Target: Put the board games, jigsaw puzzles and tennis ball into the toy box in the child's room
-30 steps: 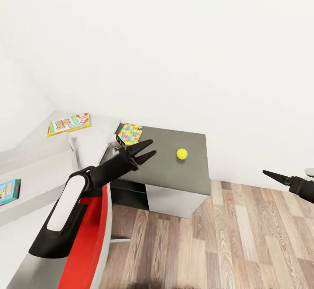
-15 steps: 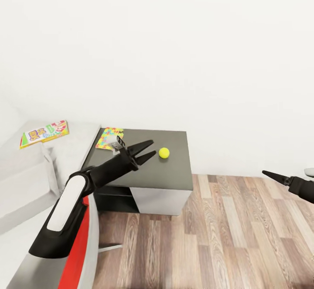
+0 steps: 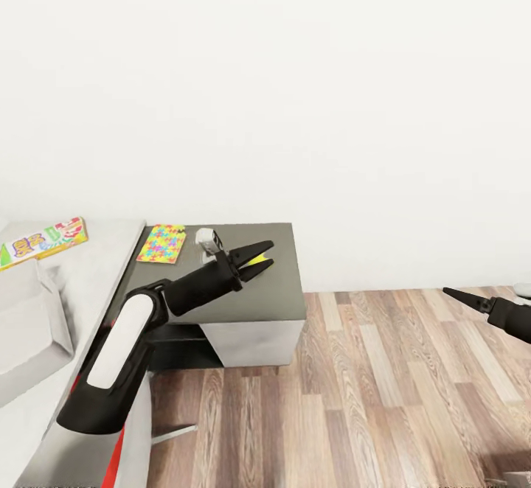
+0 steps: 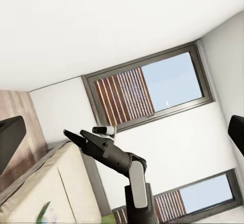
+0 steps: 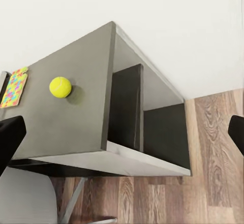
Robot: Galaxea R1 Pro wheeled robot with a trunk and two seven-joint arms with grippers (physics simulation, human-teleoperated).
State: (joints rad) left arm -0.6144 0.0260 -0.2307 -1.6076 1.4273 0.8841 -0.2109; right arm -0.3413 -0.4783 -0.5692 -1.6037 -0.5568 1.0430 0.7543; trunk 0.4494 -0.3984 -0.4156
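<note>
Hovering over the dark-grey surface (image 3: 273, 293), the left gripper (image 3: 262, 258) has fingers spread apart, empty, partly hiding the tennis ball (image 5: 60, 87). One jigsaw puzzle (image 3: 162, 243) lies nearby. Right gripper (image 3: 459, 297): empty.

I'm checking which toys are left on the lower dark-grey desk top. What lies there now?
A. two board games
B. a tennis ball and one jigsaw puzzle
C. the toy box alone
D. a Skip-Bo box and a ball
B: the right wrist view shows the tennis ball and a jigsaw puzzle on the dark-grey desk top.
</note>
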